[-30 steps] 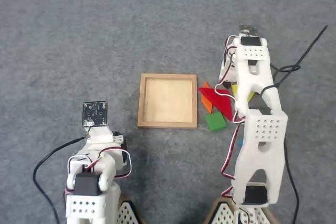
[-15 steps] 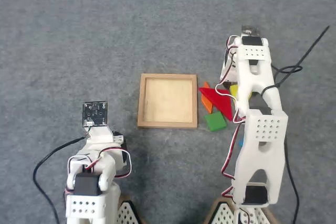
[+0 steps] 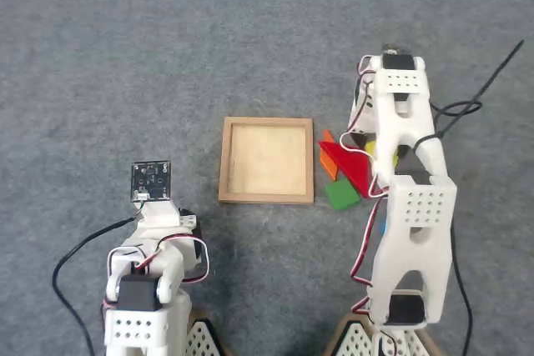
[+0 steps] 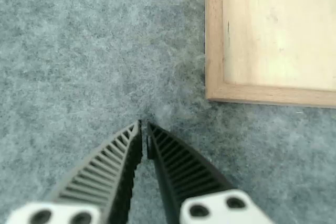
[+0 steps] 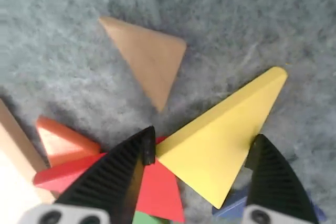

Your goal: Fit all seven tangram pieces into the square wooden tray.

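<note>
The square wooden tray [image 3: 267, 195] lies mid-table with nothing in it; its corner [image 4: 262, 92] shows in the left wrist view. Beside the tray's right edge are clustered an orange piece [image 3: 328, 164], a red triangle [image 3: 344, 158], a green piece [image 3: 342, 193] and a yellow triangle [image 3: 370, 147]. My right gripper [image 5: 202, 148] is open, with one finger on each side of the yellow triangle [image 5: 226, 129]. A tan triangle [image 5: 147, 56] lies apart just beyond it. My left gripper [image 4: 144, 128] is shut on nothing, over carpet near the tray's corner.
The right arm [image 3: 405, 172] stretches over the piece cluster and hides part of it. A blue piece [image 5: 234, 209] peeks from under the yellow one. The left arm [image 3: 150, 248] sits at the front left. Grey carpet surrounds the tray.
The right arm has shifted slightly toward the far side over the pieces. The yellow and red triangles have shifted slightly. The other pieces, the tray and the left arm have not moved.
</note>
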